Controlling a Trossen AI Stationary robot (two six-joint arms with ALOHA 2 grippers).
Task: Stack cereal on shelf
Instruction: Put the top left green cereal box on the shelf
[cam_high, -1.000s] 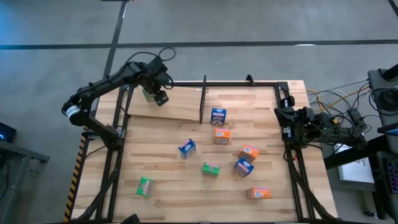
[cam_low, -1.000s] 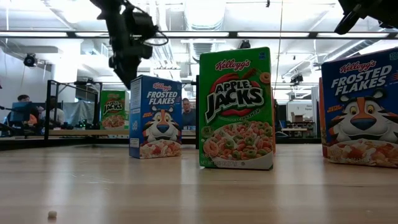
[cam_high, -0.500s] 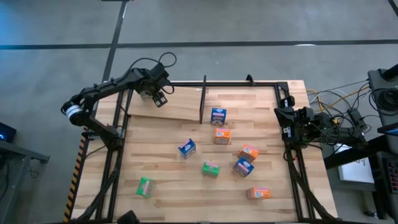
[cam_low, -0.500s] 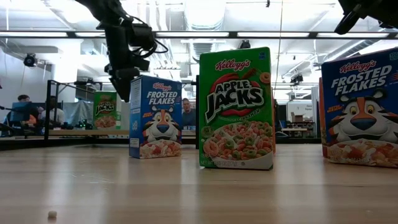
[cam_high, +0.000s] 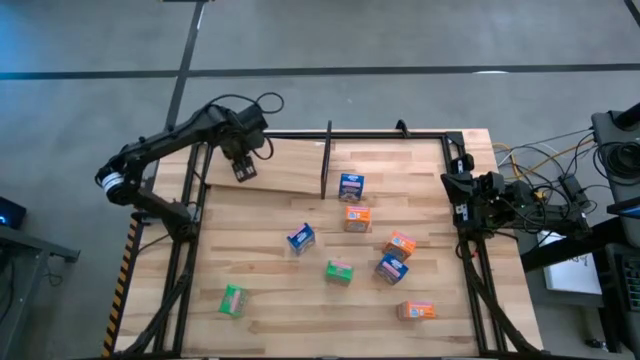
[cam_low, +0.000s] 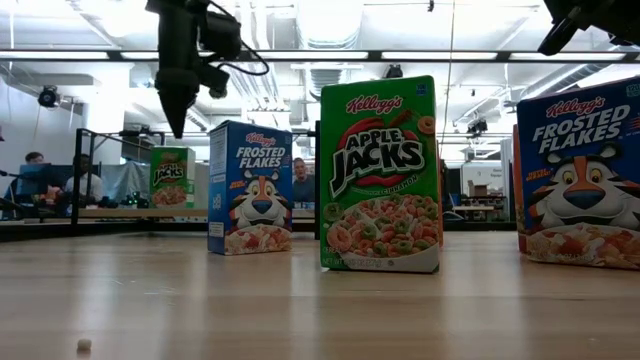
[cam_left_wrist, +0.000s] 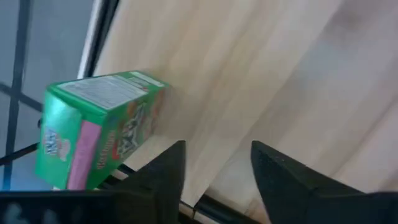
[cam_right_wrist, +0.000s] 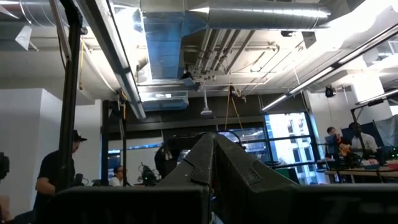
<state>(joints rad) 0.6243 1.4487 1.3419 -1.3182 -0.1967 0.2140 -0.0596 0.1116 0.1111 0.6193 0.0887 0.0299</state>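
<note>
Fingers (cam_left_wrist: 165, 171) of the left gripper (cam_left_wrist: 214, 168) stand parted with nothing between them, raised above the shelf (cam_high: 290, 165) near its far left corner; in the high view this gripper (cam_high: 243, 170) hangs over the plank's left part. Just beyond the fingertips, a green cereal box (cam_left_wrist: 96, 137) stands on the shelf at its far left corner, clear of both fingers. In the low view the same green Apple Jacks box (cam_low: 172, 177) shows upright in the distance, with the left gripper (cam_low: 177, 110) above and apart from it.

Eight more boxes are spread over the tabletop (cam_high: 270, 320) in front of the shelf. A blue box (cam_high: 351, 185) stands just beside the black divider rod (cam_high: 326, 160), with an orange box (cam_high: 357, 216) close in front of it. Another blue box (cam_high: 300, 238) and a green box (cam_high: 339, 271) sit near the table's middle. An orange box (cam_high: 400, 244) touches or nearly touches a blue box (cam_high: 391, 268) to the right. A green box (cam_high: 233, 300) lies toward the near left and an orange box (cam_high: 416, 311) toward the near right.

At the table's right edge the right gripper (cam_high: 462, 190) waits, its fingers (cam_right_wrist: 211, 162) pressed together and pointing up toward the ceiling.
</note>
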